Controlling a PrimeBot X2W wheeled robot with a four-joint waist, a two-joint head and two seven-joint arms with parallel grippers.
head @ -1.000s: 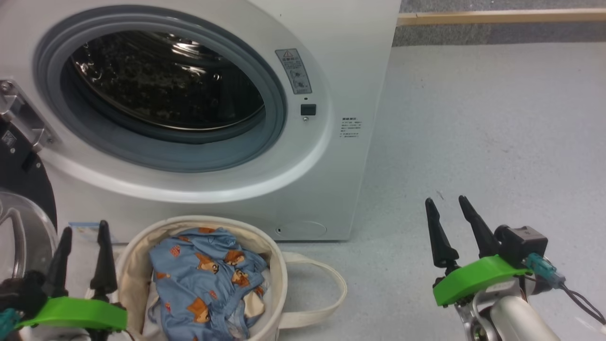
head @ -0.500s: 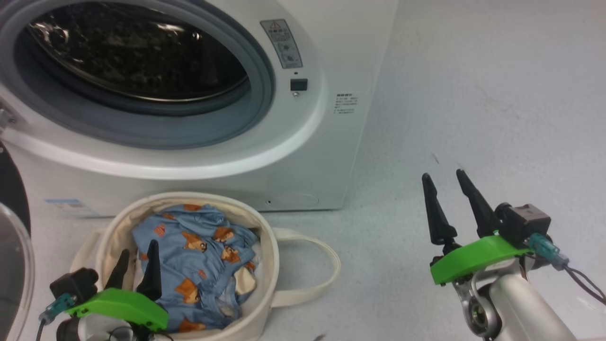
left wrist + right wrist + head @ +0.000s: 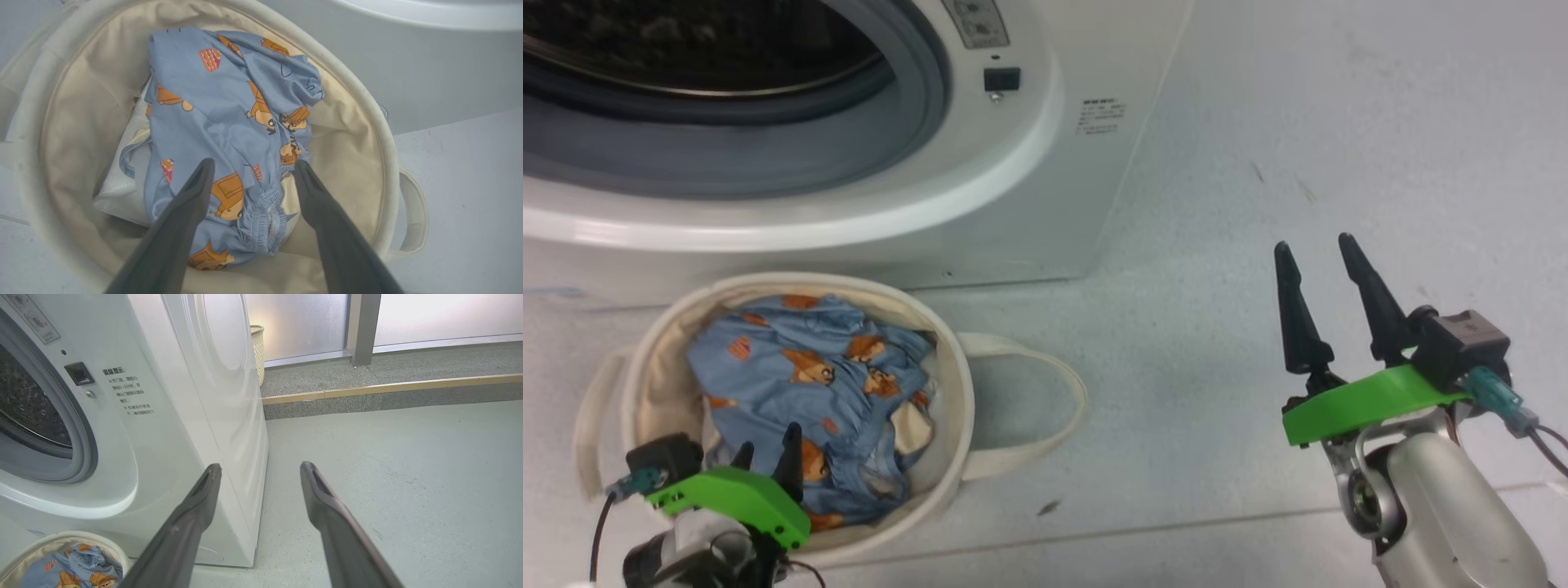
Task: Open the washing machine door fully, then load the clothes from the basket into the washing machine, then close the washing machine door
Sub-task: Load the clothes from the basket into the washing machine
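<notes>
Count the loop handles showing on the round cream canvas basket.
2. One handle lies flat on the grey floor at the cream canvas basket's right side; the other hugs its left side.

fingers [image 3: 1294, 314]: 2, black, tapered | mount [image 3: 1364, 402]: green | forearm [image 3: 1450, 510]: silver | plug [image 3: 1494, 398]: teal

Head + L wrist cams: same basket [image 3: 658, 384]

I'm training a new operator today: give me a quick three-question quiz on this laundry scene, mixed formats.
1. Fill in: the right end effector is ____ (open/shut).
2. Aimed at the clothes: A) left end effector B) right end effector C) both.
3. True or false: the clothes lie inside the basket.
Key: 1 open; 2 A; 3 true.
</notes>
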